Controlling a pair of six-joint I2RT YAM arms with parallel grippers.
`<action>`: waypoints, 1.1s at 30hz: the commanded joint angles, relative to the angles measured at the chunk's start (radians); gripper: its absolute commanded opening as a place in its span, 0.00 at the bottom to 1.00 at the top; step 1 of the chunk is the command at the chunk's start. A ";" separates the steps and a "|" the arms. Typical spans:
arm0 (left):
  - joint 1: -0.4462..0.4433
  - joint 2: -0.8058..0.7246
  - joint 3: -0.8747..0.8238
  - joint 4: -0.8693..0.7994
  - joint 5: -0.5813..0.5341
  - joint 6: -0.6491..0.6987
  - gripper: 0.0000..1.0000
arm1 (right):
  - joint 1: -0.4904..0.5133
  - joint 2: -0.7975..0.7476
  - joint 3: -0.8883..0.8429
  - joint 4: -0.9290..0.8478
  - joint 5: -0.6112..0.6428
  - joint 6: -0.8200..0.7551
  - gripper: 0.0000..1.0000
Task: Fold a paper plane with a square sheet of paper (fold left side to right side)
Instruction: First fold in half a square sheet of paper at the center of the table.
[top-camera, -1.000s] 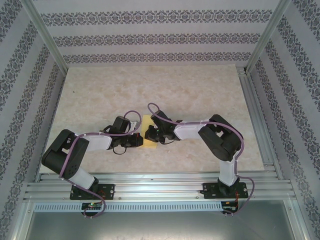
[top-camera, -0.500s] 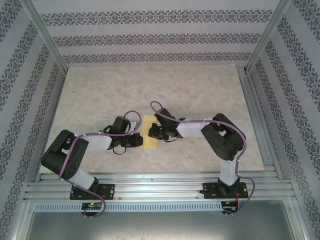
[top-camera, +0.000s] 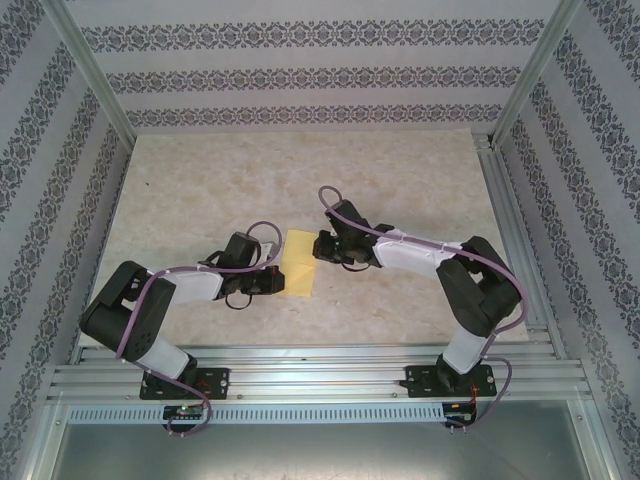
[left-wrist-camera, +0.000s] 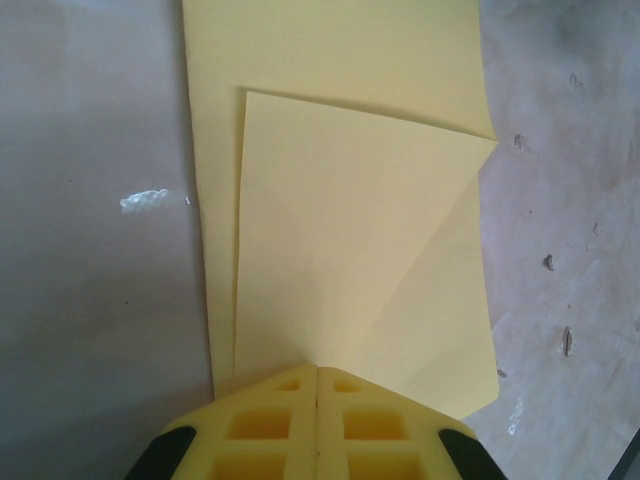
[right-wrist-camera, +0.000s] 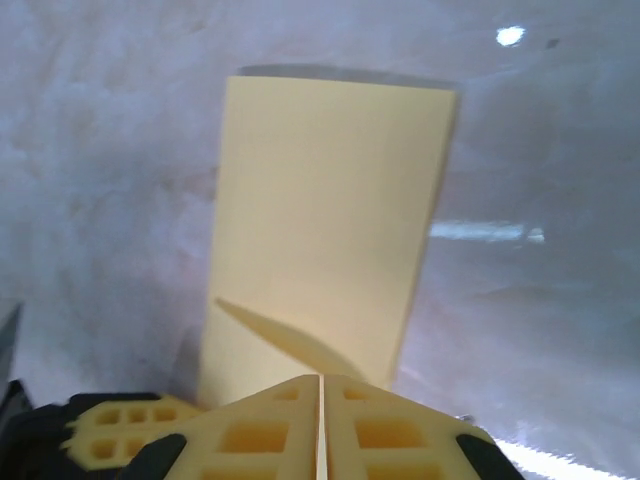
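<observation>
Marbled table (top-camera: 400, 170) within patterned walls (top-camera: 300, 75) carries one folded yellow sheet (top-camera: 298, 264), lying nearer the near edge than the far, between two grippers. The left gripper (left-wrist-camera: 317, 378) has its jaws pressed fully together, tips resting on the sheet's left edge. The right gripper (right-wrist-camera: 321, 385), also closed and empty, is moving above the table just beside the sheet's right edge, where a flap lifts slightly.

Beyond the folded yellow sheet (top-camera: 298, 268), my bench (top-camera: 400, 180) lies open for passing. My left claw (top-camera: 277, 280) crowds its left edge; my right claw (top-camera: 318, 247) blocks its right.
</observation>
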 joint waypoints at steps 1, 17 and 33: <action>-0.006 0.007 -0.025 -0.127 -0.067 0.025 0.00 | 0.051 0.012 -0.004 0.059 -0.041 0.067 0.10; -0.011 0.005 -0.027 -0.131 -0.064 0.024 0.00 | 0.103 0.223 0.022 0.117 -0.067 0.133 0.09; -0.012 -0.222 -0.165 -0.274 -0.114 -0.075 0.05 | 0.094 0.258 0.019 0.018 -0.043 0.131 0.10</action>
